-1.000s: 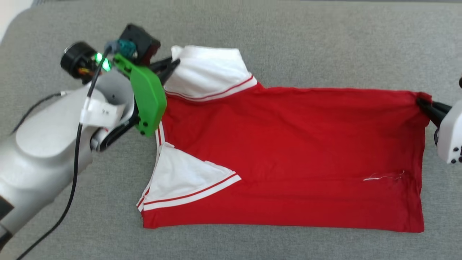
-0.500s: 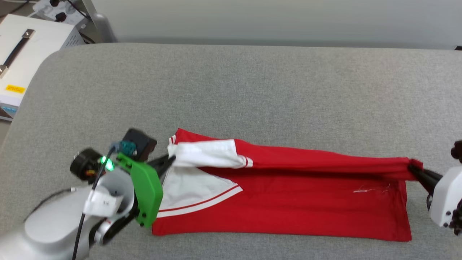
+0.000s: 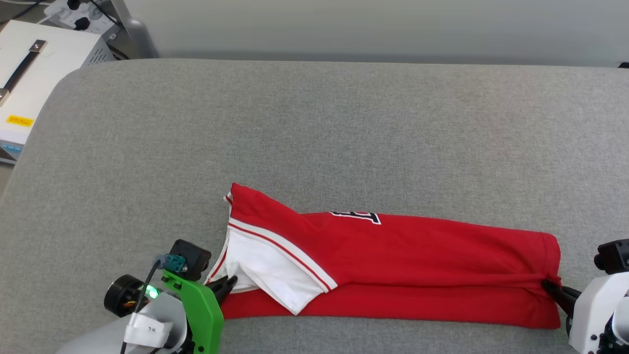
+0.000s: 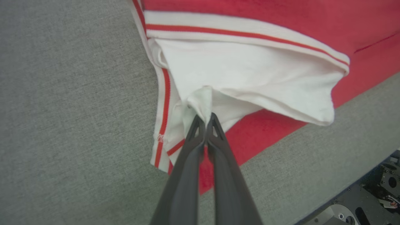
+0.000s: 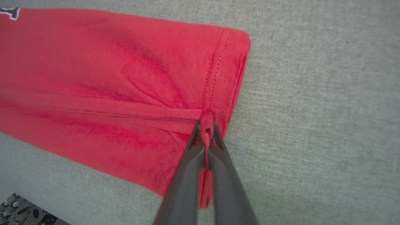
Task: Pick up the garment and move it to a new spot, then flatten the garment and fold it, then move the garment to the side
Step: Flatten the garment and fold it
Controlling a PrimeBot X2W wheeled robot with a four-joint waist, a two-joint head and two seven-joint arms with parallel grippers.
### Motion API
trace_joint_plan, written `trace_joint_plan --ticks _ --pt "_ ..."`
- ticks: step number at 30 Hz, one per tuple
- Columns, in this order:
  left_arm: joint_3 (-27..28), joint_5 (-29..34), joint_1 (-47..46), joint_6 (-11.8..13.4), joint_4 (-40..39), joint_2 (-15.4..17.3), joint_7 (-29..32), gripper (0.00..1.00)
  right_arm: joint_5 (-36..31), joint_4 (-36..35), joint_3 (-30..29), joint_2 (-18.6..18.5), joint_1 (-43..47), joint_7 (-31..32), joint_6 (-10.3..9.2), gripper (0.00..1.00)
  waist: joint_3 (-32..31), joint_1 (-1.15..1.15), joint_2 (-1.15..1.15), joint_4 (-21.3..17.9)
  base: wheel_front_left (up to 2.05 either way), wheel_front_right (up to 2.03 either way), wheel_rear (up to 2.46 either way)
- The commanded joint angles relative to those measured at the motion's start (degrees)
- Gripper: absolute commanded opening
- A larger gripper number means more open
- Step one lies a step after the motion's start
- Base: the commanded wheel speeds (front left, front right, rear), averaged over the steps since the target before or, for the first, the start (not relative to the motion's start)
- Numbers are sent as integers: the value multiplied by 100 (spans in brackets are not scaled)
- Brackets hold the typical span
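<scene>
The garment (image 3: pixel 417 260), a red T-shirt with white sleeves and striped trim, lies folded lengthwise as a long band near the front edge of the grey surface. A dark chest logo (image 3: pixel 356 216) faces up along its far edge. My left gripper (image 3: pixel 231 282) is shut on the white sleeve fabric (image 4: pixel 203 97) at the band's left end; its own view has the left gripper (image 4: pixel 204 118) pinching a tuft of white cloth. My right gripper (image 3: pixel 548 285) is shut on the red hem corner at the right end, which the right wrist view shows bunched in the right gripper (image 5: pixel 206 128).
The grey padded surface (image 3: pixel 314 128) stretches far beyond the garment. A white box (image 3: pixel 34 73) with a dark handle stands off its back left corner, with a pale wall behind. The surface's front edge lies just below the garment.
Both grippers have drawn the shirt's far edge toward me over the near half, folding it lengthwise; the logo now faces up. The head camera tilted up before the last half second.
</scene>
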Motion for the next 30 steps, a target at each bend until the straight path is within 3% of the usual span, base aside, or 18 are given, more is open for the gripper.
trace_joint_plan --ticks 1,2,5,10,14,15,22,25,30 --pt "25 -6 65 -8 98 -66 -62 47 -56 52 -7 35 49 -51 -4 100 26 0 0 -3 0 0 0" --pt "24 18 71 -11 176 -109 -91 100 -58 58 -31 70 34 -108 -4 100 24 0 0 -7 0 0 0" --pt "50 46 128 31 286 -157 -255 100 -49 -64 -97 69 52 -226 -4 100 -50 0 0 -19 0 0 0" --pt "203 168 295 365 143 -13 -756 100 28 -650 -334 -105 276 -324 -4 100 -263 0 0 -44 0 0 0" --pt "509 256 422 792 -102 88 -1262 100 119 -1218 -729 -255 478 -234 -4 100 -384 0 0 -31 0 0 0" --pt "863 359 555 1148 -364 103 -1444 100 176 -1563 -1087 -322 577 -27 -4 100 -430 0 0 -8 0 0 0" --pt "1954 1278 1023 1778 -854 -121 -1495 100 442 -1812 -1636 -402 666 1084 -4 100 -368 0 0 34 0 0 0" --pt "2494 1795 1334 1868 -1002 -336 -1496 100 567 -1693 -1752 -360 547 1619 -4 100 -275 0 0 84 0 0 0" --pt "3251 2505 1767 1806 -1122 -754 -1497 100 726 -1343 -1888 -168 302 2280 -4 100 -87 0 0 192 0 0 0"
